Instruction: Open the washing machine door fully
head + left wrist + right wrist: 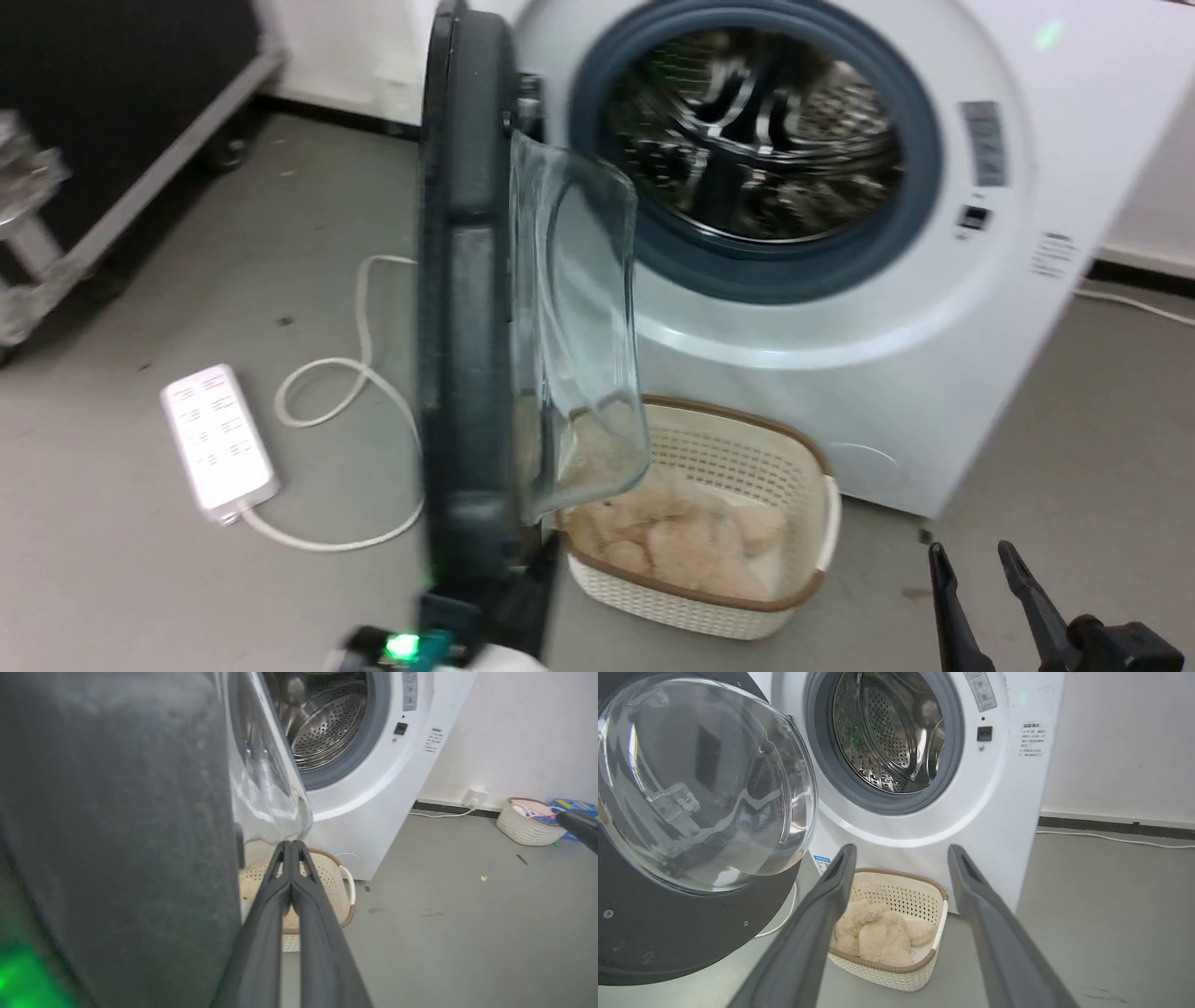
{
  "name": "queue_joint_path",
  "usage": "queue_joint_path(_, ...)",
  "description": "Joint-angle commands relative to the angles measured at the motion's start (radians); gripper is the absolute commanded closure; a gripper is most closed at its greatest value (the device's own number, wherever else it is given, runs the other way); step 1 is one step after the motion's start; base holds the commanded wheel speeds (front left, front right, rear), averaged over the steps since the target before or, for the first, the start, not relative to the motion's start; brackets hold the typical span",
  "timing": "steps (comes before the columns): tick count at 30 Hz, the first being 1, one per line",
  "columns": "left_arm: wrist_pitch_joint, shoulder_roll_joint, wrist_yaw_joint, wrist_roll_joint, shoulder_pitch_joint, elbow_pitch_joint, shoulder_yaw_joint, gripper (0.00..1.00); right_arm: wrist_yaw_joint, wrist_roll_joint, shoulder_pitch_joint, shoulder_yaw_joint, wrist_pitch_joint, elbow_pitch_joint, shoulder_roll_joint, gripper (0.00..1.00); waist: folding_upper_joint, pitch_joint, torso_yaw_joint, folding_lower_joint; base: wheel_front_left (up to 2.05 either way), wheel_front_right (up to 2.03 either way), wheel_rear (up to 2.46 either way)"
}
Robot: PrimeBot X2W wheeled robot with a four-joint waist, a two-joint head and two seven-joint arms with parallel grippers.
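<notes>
My left gripper (290, 851) has its two fingers (266, 933) pressed flat together with nothing between them. It sits low, just beside the matte black inner face of the washing machine door (117, 812), tips under the bulging glass bowl (261, 788). I can't tell if the fingers actually touch the door. From the head camera that arm is mostly hidden behind the door's bottom edge, with a green light (403, 646) glowing at its base.

My right gripper (902, 851) is spread wide and holds nothing. It hangs well apart from the door, fingers (803, 933) pointing toward the basket (878, 970). In the head view it sits at the lower right (971, 555), over bare floor (1074, 448).

The door (467, 280) stands swung out, edge-on to the head camera, roughly square to the front of the washing machine (840, 373) and hinged at the left of the opening. The glass bowl (579, 327) bulges to the right, over the basket's near end.

The steel drum (756, 131) is exposed inside the blue-grey gasket (924, 168). The cream basket (672, 607) is on the floor right in front of the machine, with beige plush fabric (691, 541) in it. A white power strip (219, 439) and its looped cord (364, 373) lie on the floor left of the door. A second pale basket (528, 826) sits by the wall, far right in the left wrist view.
</notes>
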Motion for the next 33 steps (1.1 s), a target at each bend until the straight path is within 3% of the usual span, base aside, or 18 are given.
queue_joint_path(1,0.004,0.017,0.011,-0.003,0.013,-0.010,0.019,1.00,0.005,0.005,0.016,0.000,-0.002,0.002,0.003,0.00,0.0000,-0.004,0.038,0.0000,0.00,0.00,0.00)
queue_joint_path(9,0.039,0.138,0.065,-0.047,0.055,-0.097,0.157,1.00,0.005,-0.002,0.010,0.011,0.008,0.000,0.003,0.00,0.0000,0.018,0.094,0.0000,0.00,0.00,0.00)
queue_joint_path(16,0.041,0.239,0.068,-0.109,0.024,-0.092,0.305,1.00,0.005,-0.033,-0.016,0.013,0.033,-0.023,0.003,0.00,0.0000,0.103,0.076,0.0000,0.00,0.00,0.00)
queue_joint_path(28,0.029,0.405,0.012,-0.175,-0.100,0.111,0.476,1.00,0.005,-0.071,-0.065,0.005,0.047,-0.053,0.003,0.00,0.0000,0.226,0.019,0.0000,0.00,0.00,0.00)
queue_joint_path(33,0.000,0.437,-0.027,-0.196,-0.142,0.206,0.504,1.00,0.005,-0.071,-0.076,0.002,0.045,-0.048,0.003,0.00,0.0000,0.238,0.006,0.0000,0.00,0.00,0.00)
